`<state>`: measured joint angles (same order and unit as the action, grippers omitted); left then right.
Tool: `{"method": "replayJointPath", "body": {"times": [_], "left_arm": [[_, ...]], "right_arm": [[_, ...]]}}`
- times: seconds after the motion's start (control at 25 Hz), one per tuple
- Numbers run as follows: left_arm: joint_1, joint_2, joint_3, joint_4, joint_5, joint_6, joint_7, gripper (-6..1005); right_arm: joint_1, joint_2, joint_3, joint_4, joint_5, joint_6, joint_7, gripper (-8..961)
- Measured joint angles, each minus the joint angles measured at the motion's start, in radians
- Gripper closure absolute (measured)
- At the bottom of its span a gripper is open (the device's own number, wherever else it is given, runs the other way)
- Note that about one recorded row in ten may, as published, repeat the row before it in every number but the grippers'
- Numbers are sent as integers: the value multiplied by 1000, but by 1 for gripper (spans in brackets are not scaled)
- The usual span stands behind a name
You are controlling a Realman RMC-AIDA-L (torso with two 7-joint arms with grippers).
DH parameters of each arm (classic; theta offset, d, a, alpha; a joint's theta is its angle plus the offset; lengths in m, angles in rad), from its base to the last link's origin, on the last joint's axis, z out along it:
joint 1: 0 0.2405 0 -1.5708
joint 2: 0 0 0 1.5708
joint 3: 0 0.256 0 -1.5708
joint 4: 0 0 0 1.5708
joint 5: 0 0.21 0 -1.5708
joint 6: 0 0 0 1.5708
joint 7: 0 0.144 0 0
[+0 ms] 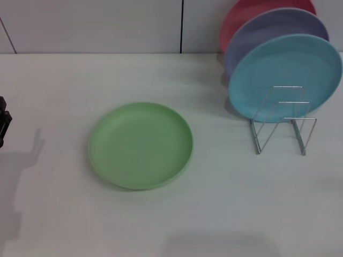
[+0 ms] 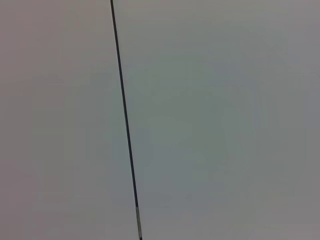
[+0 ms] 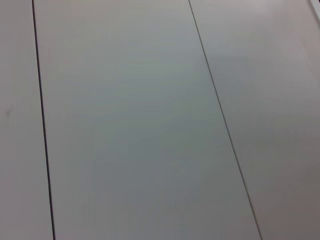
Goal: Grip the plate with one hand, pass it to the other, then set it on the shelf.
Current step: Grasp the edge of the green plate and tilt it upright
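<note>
the green plate (image 1: 140, 145) lies flat on the white table (image 1: 53, 214), left of the wire rack (image 1: 283, 120) holding the blue plate (image 1: 284, 75). left gripper (image 1: 4, 122) peeks in, fingers unclear.

We see a white table (image 1: 53, 214) carrying everything here. Lying flat on it, near the middle, is 1 light-green plate (image 1: 140, 145), rim up. To the right and well apart from it, a small silver wire rack (image 1: 283, 126) stands on the table, with 3 plates leaning upright in it: light-blue (image 1: 286, 69) in front, lavender (image 1: 268, 29) next, red (image 1: 241, 16) behind.
</note>
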<state>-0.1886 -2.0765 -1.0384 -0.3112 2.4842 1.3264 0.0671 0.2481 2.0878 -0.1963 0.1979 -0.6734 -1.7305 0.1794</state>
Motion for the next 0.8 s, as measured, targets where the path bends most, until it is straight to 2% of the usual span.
{"method": "replayJointPath", "body": {"times": [0.44, 0.8], "left_arm": [[-3, 1, 2, 0, 5, 0, 0, 201], [-9, 8, 62, -53, 7, -5, 0, 213]], "right_arm": [[2, 0, 0, 0, 0, -7, 1, 135], [2, 0, 0, 0, -1, -8, 2, 136]]}}
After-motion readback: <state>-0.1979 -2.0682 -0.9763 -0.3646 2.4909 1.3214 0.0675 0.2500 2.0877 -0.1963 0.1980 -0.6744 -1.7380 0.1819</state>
